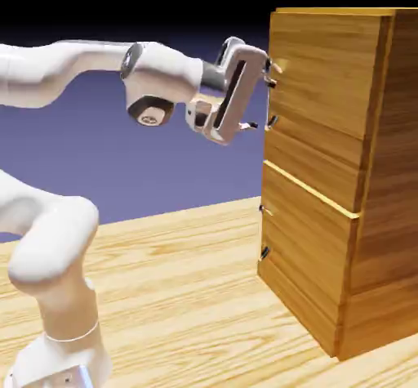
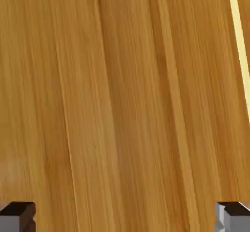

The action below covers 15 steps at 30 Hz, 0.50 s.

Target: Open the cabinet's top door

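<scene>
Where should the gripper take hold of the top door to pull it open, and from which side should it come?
Probably by the handle, the slim vertical bar standing off the top door on dark mounts. Come straight at the door's front, one finger on either side of the bar. The gripper already faces the panel, wide open, but the hand view shows only wood between its fingertips.

the arm is glossy white, built of thick rounded links with bulbous joints. a grey ring circles the wrist joint, and a dark grey collar sits behind the hand. the hand is a flat white block with a black inset strip; its fingertips are small, dark grey and blocky.
</scene>
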{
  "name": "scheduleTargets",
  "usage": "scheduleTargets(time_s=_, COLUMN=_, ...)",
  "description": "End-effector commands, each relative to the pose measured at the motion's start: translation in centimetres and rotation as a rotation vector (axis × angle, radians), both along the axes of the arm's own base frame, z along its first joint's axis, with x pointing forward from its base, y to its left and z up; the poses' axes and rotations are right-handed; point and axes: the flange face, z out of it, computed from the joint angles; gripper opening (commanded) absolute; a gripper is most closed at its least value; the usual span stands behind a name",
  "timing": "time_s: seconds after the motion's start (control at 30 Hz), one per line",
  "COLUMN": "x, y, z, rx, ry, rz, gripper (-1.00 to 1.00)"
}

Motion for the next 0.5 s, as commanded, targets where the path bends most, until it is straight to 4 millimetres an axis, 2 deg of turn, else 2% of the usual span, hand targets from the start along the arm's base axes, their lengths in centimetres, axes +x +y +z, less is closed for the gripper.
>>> scheduleTargets(time_s=0.0, x=-0.1, y=0.3, z=0.1, rx=0.055, ry=-0.019, rz=-0.018, gripper=1.00)
scheduleTargets(time_s=0.23, x=-0.5, y=3.0, z=0.2, rx=0.436, ry=-0.143, rz=-0.115, gripper=1.00)
scheduleTargets(time_s=0.47, x=0.2, y=5.9, z=-1.1, rx=0.812, ry=-0.249, rz=-0.170, gripper=1.00)
